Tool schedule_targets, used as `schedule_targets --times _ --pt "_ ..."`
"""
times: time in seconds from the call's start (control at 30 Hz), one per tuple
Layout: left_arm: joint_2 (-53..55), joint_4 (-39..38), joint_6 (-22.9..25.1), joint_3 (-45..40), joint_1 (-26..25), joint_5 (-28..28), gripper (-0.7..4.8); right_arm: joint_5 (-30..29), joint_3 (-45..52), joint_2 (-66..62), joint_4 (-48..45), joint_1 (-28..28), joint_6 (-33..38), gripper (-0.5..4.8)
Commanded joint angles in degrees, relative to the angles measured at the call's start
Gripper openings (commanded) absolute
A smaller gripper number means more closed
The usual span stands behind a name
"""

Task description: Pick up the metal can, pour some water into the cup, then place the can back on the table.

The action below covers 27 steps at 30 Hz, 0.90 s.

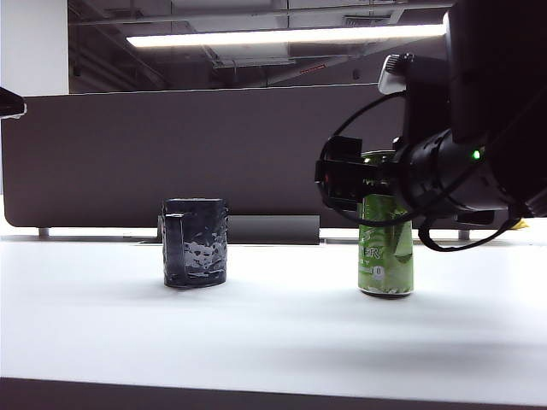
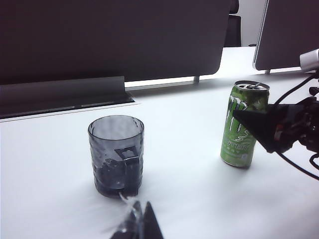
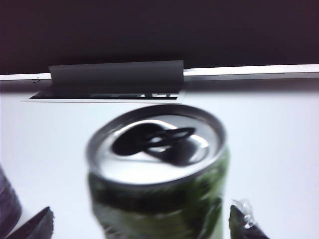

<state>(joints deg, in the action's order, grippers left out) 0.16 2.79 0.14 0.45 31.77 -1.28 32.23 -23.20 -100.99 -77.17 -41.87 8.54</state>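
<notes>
The green metal can [image 1: 386, 256] stands upright on the white table [image 1: 273, 333], right of the middle. Its silver top with the opened tab fills the right wrist view [image 3: 159, 149]. My right gripper [image 3: 142, 215] is open, with one dark finger on each side of the can's upper body and a gap showing at each; from the front it covers the can's top [image 1: 346, 181]. The dark dimpled cup [image 1: 196, 243] stands to the can's left, handle toward the front left. My left gripper [image 2: 141, 213] is shut and empty, held high, well to the left of the cup [image 2: 116, 154].
A dark grey-brown partition panel [image 1: 171, 145] runs across the back of the table, with a low grey cover [image 1: 273, 229] at its foot between cup and can. The right arm's cables [image 1: 444, 239] hang beside the can. The table's dark front edge [image 1: 256, 397] is near.
</notes>
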Motion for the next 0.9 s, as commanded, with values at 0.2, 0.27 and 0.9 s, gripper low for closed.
schedule_targets --times 0.2,0.27,0.9 --pt "0.1 0.7 -0.2 0.0 -0.1 0.0 -0.05 -1.3 -1.4 0.2 -0.6 3.0 0.5 4.79" --pt "0.1 0.7 -0.2 0.0 -0.1 0.0 -0.05 -1.7 -2.2 0.2 1.1 3.7 0.5 4.79" --pt "0.1 0.7 -0.2 0.0 -0.1 0.0 -0.05 -5.1 -5.5 -3.2 6.7 4.6 0.9 4.79"
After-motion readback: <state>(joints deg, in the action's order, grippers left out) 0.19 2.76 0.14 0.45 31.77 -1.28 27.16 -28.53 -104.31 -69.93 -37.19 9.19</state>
